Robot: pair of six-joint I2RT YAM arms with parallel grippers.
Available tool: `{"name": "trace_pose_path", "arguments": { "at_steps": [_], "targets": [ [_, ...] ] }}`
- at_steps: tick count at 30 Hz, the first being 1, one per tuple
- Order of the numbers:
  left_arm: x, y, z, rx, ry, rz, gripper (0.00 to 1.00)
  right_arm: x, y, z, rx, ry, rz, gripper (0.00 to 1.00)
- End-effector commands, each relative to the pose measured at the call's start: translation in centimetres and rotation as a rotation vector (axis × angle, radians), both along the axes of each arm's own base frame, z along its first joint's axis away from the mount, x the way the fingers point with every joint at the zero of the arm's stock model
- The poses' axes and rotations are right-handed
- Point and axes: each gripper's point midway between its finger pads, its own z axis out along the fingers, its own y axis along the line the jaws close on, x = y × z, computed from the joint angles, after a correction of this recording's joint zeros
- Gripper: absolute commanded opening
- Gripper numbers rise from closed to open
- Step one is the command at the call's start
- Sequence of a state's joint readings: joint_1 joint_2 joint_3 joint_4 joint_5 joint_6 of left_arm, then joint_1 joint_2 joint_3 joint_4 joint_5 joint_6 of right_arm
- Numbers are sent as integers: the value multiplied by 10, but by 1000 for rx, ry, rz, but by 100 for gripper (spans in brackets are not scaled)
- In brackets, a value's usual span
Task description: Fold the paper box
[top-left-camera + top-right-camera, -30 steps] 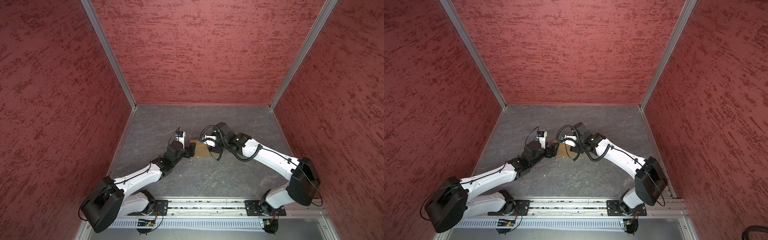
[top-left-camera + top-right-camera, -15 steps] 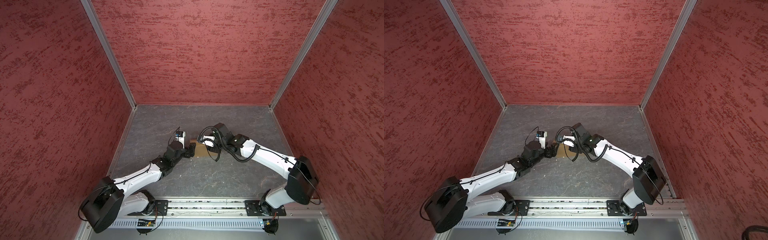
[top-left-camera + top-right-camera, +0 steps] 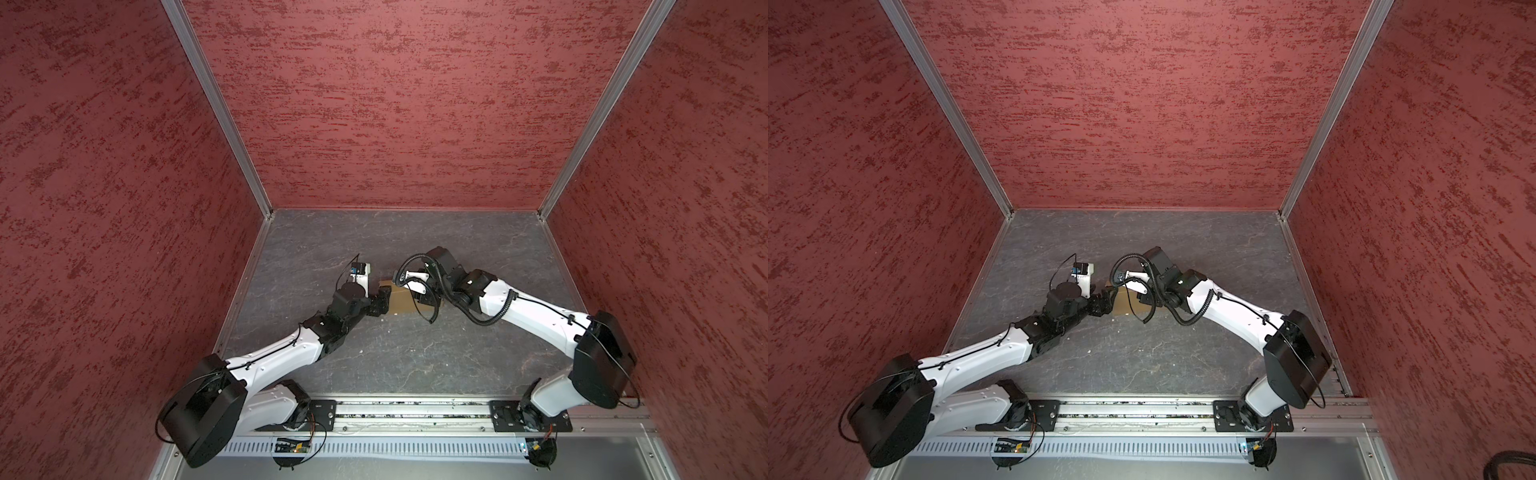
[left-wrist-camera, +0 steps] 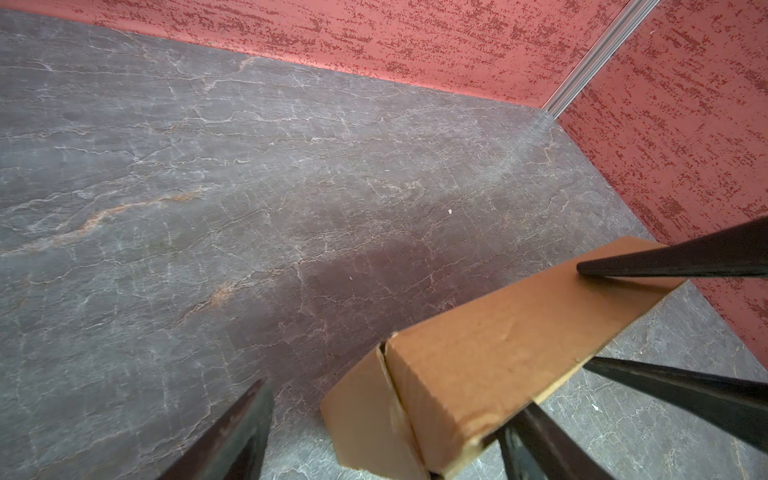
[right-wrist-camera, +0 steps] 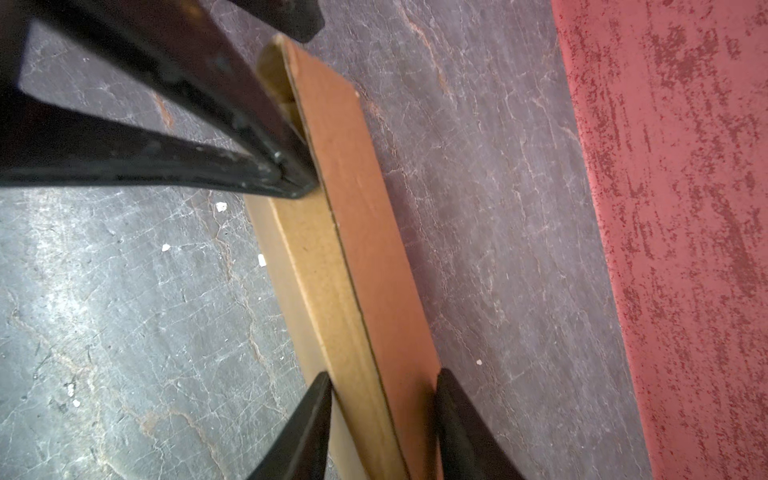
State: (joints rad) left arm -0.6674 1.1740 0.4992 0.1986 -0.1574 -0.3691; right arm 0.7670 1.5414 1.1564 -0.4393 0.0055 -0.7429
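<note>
Sitting near the middle of the grey table [image 3: 415,357], the paper box [image 3: 405,300] lies between the two arms' tips in both top views. Left gripper [image 4: 395,395] is at the box's left end w/ jaws wide apart: one finger [image 4: 237,432] stands clear of the cardboard, and the box corner is between them. Right gripper [image 5: 384,374] straddles a long edge of the box, jaws part open and closing around it.
</note>
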Motion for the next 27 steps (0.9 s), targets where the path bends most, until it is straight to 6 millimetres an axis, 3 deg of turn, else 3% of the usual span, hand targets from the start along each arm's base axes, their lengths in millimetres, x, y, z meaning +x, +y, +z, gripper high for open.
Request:
{"name": "trace_pose_path", "arguments": {
  "at_steps": [1, 27],
  "targets": [
    [-31, 24, -67, 187, 194, -29, 82, 2, 2, -6, -3, 2, -13, 41],
    [-48, 19, -43, 191, 165, -94, 85, 12, 5, -6, -1, 22, -79, 40]
  ]
}}
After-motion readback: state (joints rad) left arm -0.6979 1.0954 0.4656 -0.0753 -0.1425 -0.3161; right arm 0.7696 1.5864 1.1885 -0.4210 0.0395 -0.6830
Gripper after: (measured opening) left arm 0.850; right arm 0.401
